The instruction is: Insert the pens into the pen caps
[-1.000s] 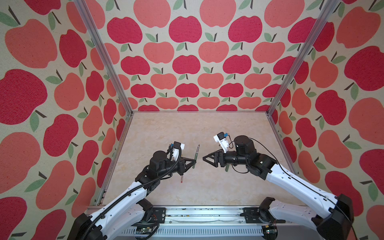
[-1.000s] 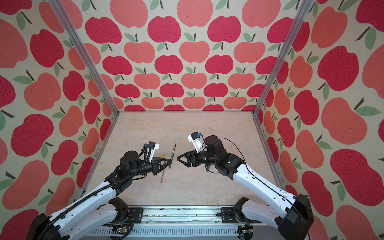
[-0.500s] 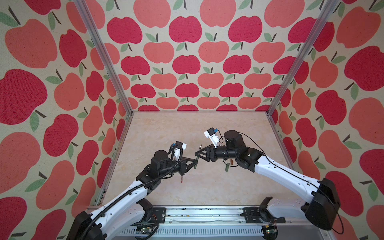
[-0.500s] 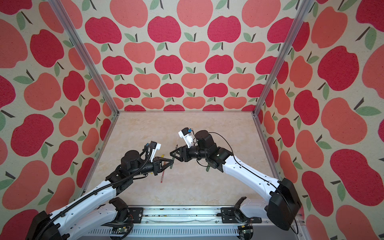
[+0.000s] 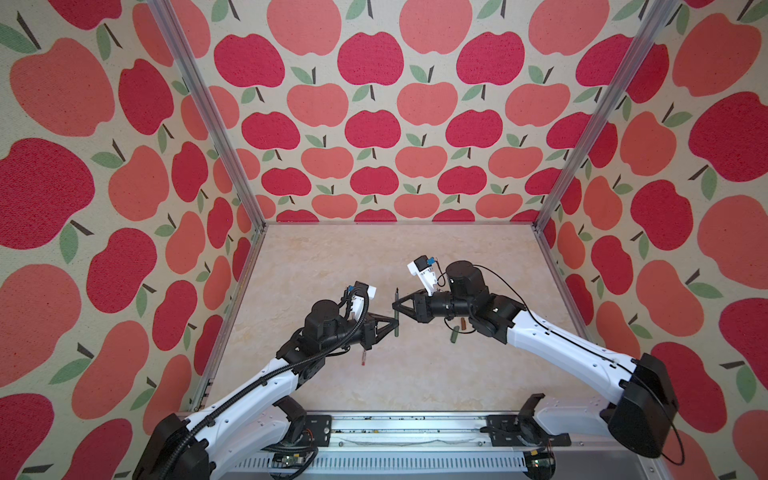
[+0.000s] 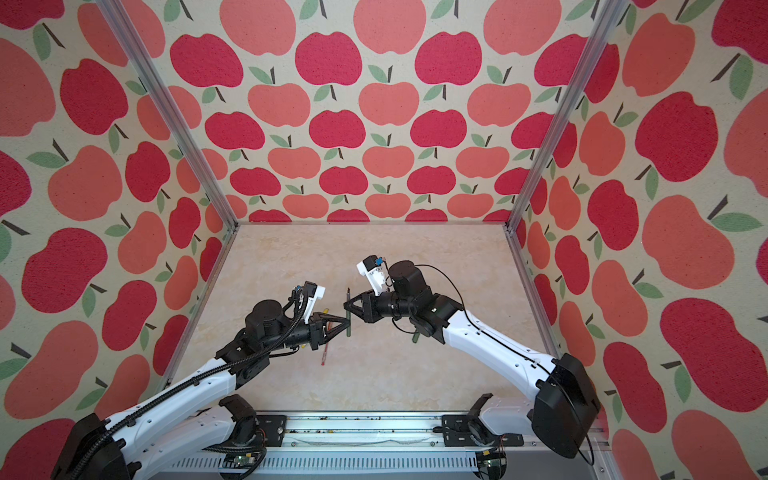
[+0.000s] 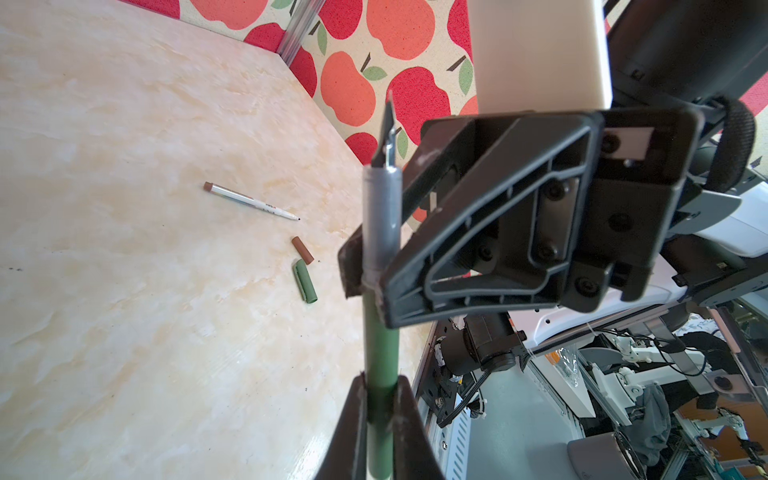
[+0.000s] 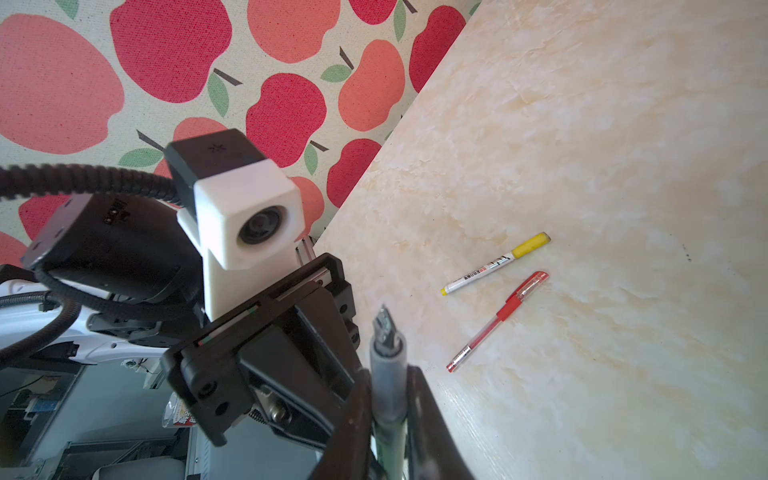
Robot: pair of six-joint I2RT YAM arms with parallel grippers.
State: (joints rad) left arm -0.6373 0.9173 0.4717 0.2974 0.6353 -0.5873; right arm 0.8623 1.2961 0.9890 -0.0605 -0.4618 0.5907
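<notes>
A dark green pen (image 5: 397,318) (image 6: 348,318) stands upright above the table, nib up. My left gripper (image 7: 380,399) (image 5: 394,323) is shut on its green barrel (image 7: 379,345). My right gripper (image 8: 388,399) (image 5: 395,306) is shut on its grey grip section (image 8: 387,361), just above the left one. A dark green pen cap (image 7: 305,286) (image 5: 455,334) and a brown pen cap (image 7: 302,250) lie on the table under the right arm. A white pen with a dark tip (image 7: 249,201) lies beyond them.
A white pen with a yellow cap (image 8: 494,264) and a capped red pen (image 8: 496,320) (image 5: 364,357) lie side by side under the left arm. Apple-patterned walls (image 5: 374,124) enclose the marbled table (image 5: 374,257) on three sides. A metal rail (image 5: 395,432) runs along the front.
My right gripper has moved left to the upright green pen and closed on its grip section. The left gripper has moved slightly right, holding the pen.
</notes>
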